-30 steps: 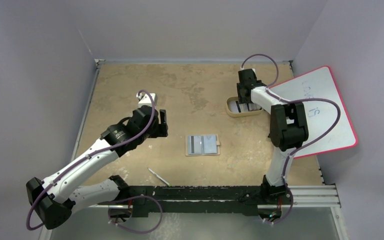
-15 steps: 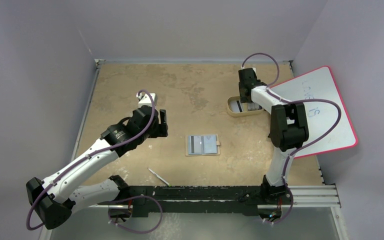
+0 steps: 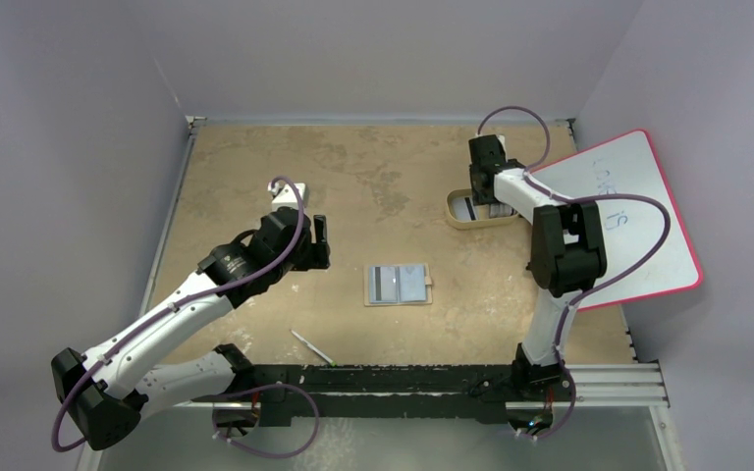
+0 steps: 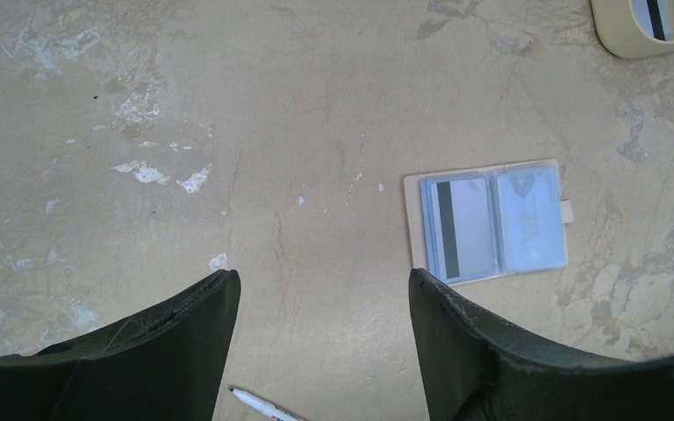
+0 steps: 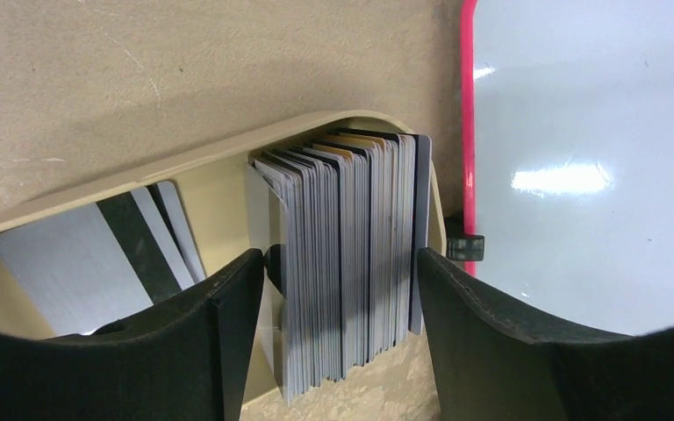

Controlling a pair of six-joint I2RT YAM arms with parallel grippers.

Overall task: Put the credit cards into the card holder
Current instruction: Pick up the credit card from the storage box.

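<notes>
The card holder (image 3: 399, 285) lies open flat at mid-table, tan with blue-grey pockets, and one pale card with a dark stripe (image 4: 456, 230) sits in its left pocket. It also shows in the left wrist view (image 4: 490, 224). More credit cards are in the beige oval tray (image 3: 455, 220): a thick stack on edge (image 5: 351, 254) and a few lying flat (image 5: 96, 263). My right gripper (image 5: 338, 263) is open, with its fingers either side of the stack. My left gripper (image 4: 320, 281) is open and empty, above bare table to the left of the holder.
A pink-edged whiteboard (image 3: 638, 216) lies right of the tray, its edge (image 5: 468, 132) close to my right finger. A white pen (image 3: 311, 346) lies near the front edge and shows in the left wrist view (image 4: 263, 405). The tray rim (image 5: 184, 162) curves behind the cards.
The right wrist has shifted very slightly over the tray. The left arm and the card holder have not moved.
</notes>
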